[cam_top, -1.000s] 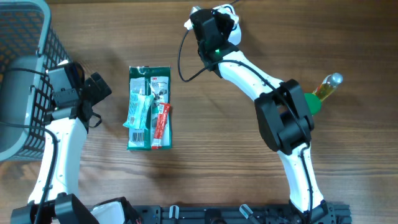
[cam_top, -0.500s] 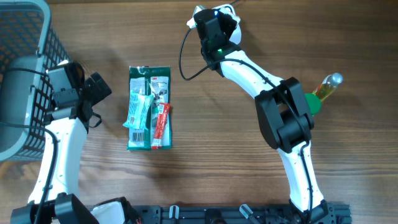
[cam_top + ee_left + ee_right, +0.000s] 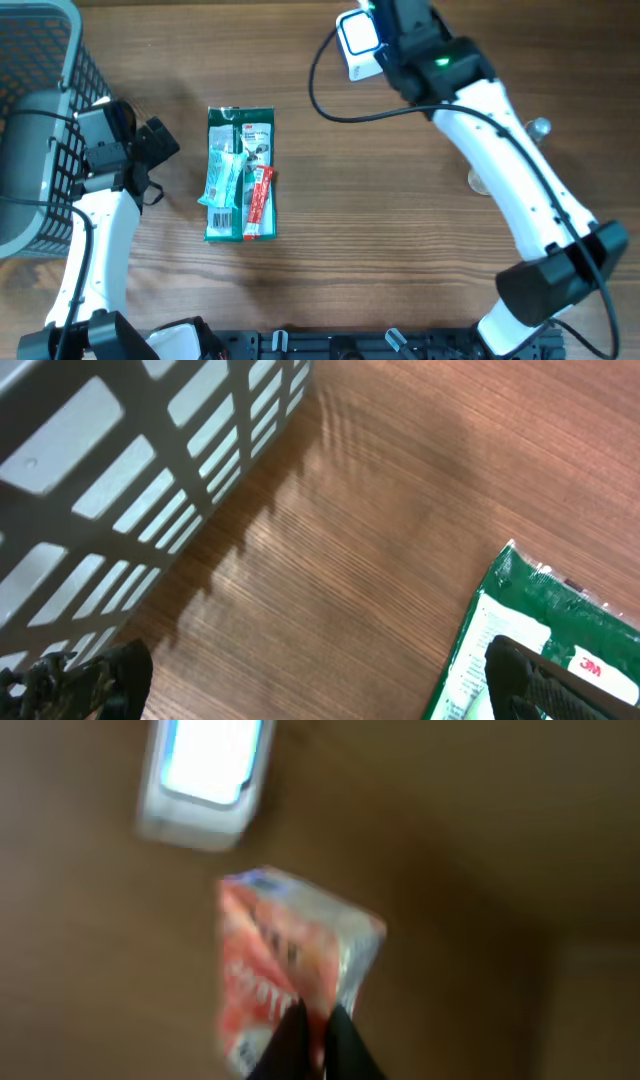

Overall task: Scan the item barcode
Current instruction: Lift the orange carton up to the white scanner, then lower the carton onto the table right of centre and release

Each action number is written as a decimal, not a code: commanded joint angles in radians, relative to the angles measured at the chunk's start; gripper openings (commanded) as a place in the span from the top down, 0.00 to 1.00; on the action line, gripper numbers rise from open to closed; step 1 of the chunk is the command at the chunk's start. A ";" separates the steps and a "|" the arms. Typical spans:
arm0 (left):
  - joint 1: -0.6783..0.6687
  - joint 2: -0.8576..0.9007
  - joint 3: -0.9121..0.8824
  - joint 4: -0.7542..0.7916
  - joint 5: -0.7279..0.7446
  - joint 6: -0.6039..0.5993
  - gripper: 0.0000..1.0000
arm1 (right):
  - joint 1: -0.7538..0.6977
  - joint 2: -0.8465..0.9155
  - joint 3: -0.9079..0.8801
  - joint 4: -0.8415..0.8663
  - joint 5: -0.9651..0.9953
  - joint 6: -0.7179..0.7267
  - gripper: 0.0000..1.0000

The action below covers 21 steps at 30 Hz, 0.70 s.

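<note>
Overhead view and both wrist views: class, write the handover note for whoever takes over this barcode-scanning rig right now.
Left claw: open, empty, beside the grey plastic mesh basket.
Right claw: shut on a red-and-silver foil packet, moving up and away from the white box-shaped scanner.
A green flat pouch lies on the wooden table.
Done: packet gripped and lifted away from the scanner.
Left: the blurred view cannot show whether the barcode was scanned; check that and put the packet down.

The left gripper (image 3: 158, 150) sits just left of the green packet (image 3: 240, 175), its 2 fingers spread wide. The right arm (image 3: 520, 185) reaches beyond the packet to its far right, the right gripper (image 3: 315, 1040) pinched tight on a red sachet (image 3: 280, 970).
</note>
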 commanded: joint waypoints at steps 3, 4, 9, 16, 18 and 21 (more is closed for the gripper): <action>0.003 -0.012 0.010 0.002 0.004 0.012 0.00 | -0.122 0.040 -0.209 -0.179 -0.410 0.251 0.96; 0.003 -0.012 0.010 0.002 0.004 0.013 0.00 | -0.132 0.040 -0.280 -0.153 -0.410 0.259 0.95; 0.003 -0.012 0.010 0.002 0.004 0.012 0.00 | -0.141 0.040 -0.617 0.122 -0.307 0.273 0.96; 0.003 -0.012 0.010 0.002 0.004 0.012 0.00 | -0.140 0.036 -0.677 0.229 -0.222 0.322 0.54; 0.003 -0.012 0.010 0.002 0.004 0.012 0.00 | -0.140 0.009 -0.611 0.191 -0.226 0.367 0.47; 0.003 -0.012 0.010 0.002 0.004 0.012 0.00 | -0.137 -0.057 -0.539 0.149 -0.462 0.372 0.46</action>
